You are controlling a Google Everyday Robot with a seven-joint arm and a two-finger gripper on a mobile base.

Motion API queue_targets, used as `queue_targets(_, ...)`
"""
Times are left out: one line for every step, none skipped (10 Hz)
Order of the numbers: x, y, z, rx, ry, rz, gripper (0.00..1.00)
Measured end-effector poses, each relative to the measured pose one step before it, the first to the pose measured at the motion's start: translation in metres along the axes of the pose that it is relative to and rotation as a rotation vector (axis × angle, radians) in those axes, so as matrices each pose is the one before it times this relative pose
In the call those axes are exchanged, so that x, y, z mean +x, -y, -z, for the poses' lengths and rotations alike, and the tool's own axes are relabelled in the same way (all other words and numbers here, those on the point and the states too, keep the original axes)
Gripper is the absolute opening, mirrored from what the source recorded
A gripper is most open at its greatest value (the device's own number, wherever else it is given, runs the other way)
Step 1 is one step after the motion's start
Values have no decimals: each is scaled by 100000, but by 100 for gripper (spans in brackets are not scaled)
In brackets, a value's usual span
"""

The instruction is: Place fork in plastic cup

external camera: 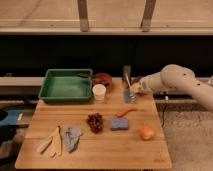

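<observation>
The thin silver fork (128, 83) stands nearly upright, leaning a little left, at the back right of the wooden table (100, 150). Its lower end meets the small pale blue plastic cup (129, 96). My gripper (135, 89) is at the end of the white arm (175, 80) that reaches in from the right. It sits right beside the fork's lower part and just above the cup's rim. Whether it still touches the fork is hidden.
A white cup (99, 92) stands left of the plastic cup, beside a green tray (66, 85). A carrot (126, 111), blue sponge (119, 123), grapes (95, 121), an orange fruit (146, 132), banana peel (54, 141) and a grey cloth (71, 137) lie on the table.
</observation>
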Motion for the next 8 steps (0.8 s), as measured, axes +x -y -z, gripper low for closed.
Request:
queue_targets(-408, 941, -77, -2014, 3430, -1386, 0)
queue_targets(167, 1305, -63, -6072, 7951, -1856, 0)
queue_targets(276, 700, 224, -4210, 6157, -247, 0)
queue_targets(83, 268, 90, -2819, 4180, -38, 0)
queue_targets(-89, 263, 205, -2340, 4289, 182, 0)
queue_targets(34, 252, 227, -983, 2358, -46, 0)
queue_targets(-11, 117, 155, -145, 790, -30, 0)
queue_targets(18, -40, -37, -96, -42, -2, 0)
